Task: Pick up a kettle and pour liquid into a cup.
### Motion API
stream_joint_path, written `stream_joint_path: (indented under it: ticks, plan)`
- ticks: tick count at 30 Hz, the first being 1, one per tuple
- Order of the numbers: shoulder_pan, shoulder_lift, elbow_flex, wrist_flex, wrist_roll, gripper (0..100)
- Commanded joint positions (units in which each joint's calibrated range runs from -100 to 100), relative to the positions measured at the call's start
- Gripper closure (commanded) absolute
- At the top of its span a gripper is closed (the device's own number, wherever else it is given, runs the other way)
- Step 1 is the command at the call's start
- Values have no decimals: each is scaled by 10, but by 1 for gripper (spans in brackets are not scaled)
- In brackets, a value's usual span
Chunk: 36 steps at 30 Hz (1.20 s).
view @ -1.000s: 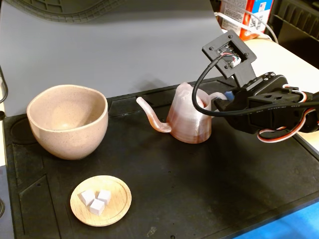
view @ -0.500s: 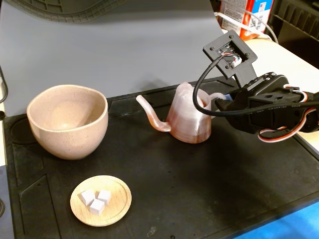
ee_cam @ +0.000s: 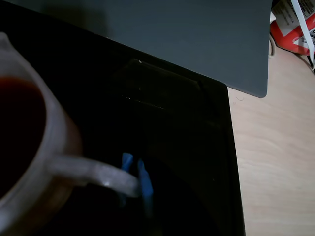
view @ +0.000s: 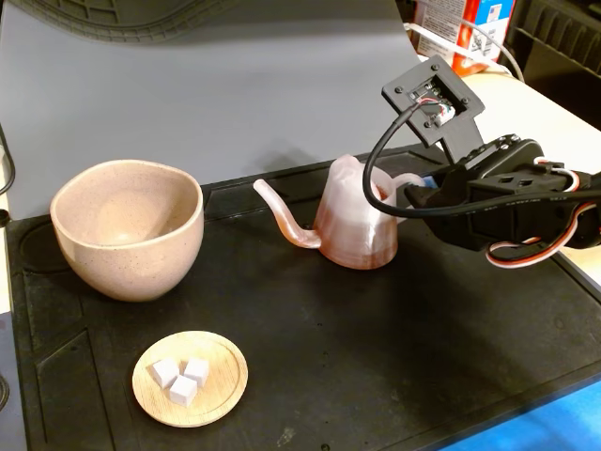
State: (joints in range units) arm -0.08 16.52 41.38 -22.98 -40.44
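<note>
Kettle work sits on a black mat (view: 376,357) that fills the lower frame of the fixed view, with a grey backdrop (view: 235,85) behind it across the upper half. The arm (view: 512,202) reaches in from the right edge, black-bodied, a camera plate tilted above it. At left centre stands the cup (view: 127,230) — beige-pink, speckled, upright, its inside looking bare from this angle. The kettle (view: 355,221) stands upright on the mat at centre, well apart from the cup, its thin spout (view: 282,216) curving left toward the cup and its whitish handle (view: 406,183) facing right.

The gripper (ee_cam: 135,173) meets that handle: in the wrist view the blue-tipped fingers (ee_cam: 144,182) sit close together on either side of the pale loop at lower centre, clamped on it as far as the dim picture shows. The same view looks into the kettle's mouth at left, where the inside (ee_cam: 17,132) shows dark red.

In the lower left of the fixed view lies a small wooden dish (view: 191,379) — three white cubes (view: 180,376) on it.
</note>
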Motion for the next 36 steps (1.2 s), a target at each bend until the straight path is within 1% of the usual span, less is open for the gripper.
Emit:
stream_joint_path:
  ticks: [1,5,9,12,14,16,17,20,23,29,30,31,36]
  plan:
    - [3,-50,-25,-8,-5,99]
    - [3,-59,-32,-11,-5,99]
    - [3,-112,-31,-2,-6,99]
    - [0,-125,-30,-2,-27,99]
    - [-1,-139,-30,-2,-29,99]
    - [-2,-158,-32,28,-29,99]
    - [-3,-184,-32,72,-29,99]
    - [-3,-210,-32,105,-29,99]
    - [-3,-222,-32,109,-29,99]
    - [-13,-219,-84,112,-27,99]
    - [-15,-219,-87,119,-25,99]
    - [-24,-222,-99,162,-25,99]
    - [-53,-219,-102,166,-24,99]
